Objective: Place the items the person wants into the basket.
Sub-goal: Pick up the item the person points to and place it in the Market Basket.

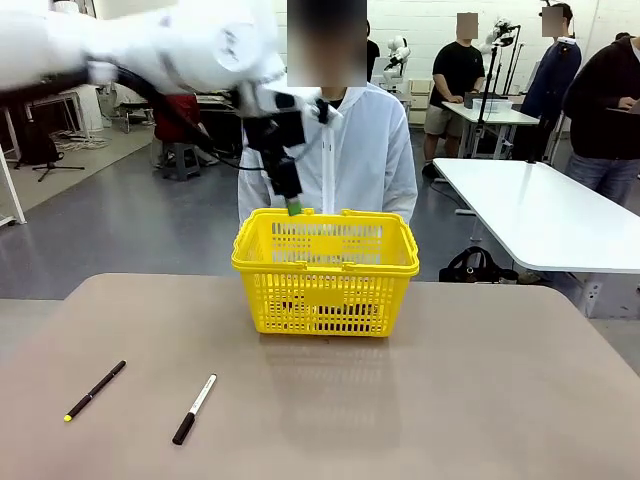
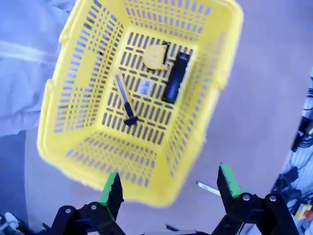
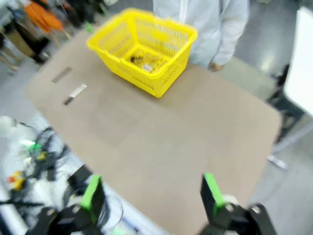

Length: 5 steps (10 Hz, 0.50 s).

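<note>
On the basket's floor lay the tape measure and hammer, beside a dark object. Your left gripper hung above, fingers spread, empty; your right gripper likewise. Judging by that, you had little left.

— What is counted on the table?
— One yellow basket, one black pen and one black-and-white marker are counted.
— And inside the basket?
— One tape measure, one hammer and one dark oblong object are counted.
— Grippers?
— Two are counted: the left gripper and the right gripper.
</note>
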Each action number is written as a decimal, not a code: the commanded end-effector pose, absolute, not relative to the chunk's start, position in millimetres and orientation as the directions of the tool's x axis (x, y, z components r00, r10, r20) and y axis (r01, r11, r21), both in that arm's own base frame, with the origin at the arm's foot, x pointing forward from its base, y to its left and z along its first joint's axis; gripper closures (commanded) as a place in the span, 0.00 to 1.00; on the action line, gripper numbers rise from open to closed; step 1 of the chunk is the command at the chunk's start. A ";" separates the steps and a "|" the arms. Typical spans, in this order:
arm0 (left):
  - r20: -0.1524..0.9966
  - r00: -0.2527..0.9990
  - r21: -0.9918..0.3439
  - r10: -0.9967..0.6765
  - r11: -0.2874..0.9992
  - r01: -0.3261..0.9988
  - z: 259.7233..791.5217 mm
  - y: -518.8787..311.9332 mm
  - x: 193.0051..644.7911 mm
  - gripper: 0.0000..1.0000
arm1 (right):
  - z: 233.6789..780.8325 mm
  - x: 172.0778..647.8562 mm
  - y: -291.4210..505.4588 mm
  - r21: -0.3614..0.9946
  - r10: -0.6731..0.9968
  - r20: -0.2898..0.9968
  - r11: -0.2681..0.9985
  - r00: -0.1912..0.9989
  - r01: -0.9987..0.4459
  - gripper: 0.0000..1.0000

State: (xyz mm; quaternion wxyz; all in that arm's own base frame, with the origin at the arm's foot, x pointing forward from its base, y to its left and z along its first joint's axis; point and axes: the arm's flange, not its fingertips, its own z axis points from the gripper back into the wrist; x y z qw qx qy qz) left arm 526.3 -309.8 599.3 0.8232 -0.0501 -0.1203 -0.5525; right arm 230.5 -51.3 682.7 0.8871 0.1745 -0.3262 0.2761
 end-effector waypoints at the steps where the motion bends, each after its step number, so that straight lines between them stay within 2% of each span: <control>1: 0.336 0.400 0.048 -0.852 0.440 0.897 595.6 -217.8 430.7 0.00 | 681.7 231.2 -50.1 0.128 0.378 0.674 0.786 0.635 -0.604 0.00; 3: 0.382 0.418 0.041 -0.824 0.467 0.884 598.0 -168.7 371.1 0.00 | 681.7 231.2 -50.1 0.128 0.378 0.674 0.786 0.635 -0.604 0.00; 5: 0.439 0.454 0.049 -0.776 0.525 0.850 620.3 -117.5 332.5 0.00 | 681.7 231.2 -50.1 0.128 0.378 0.674 0.786 0.635 -0.604 0.00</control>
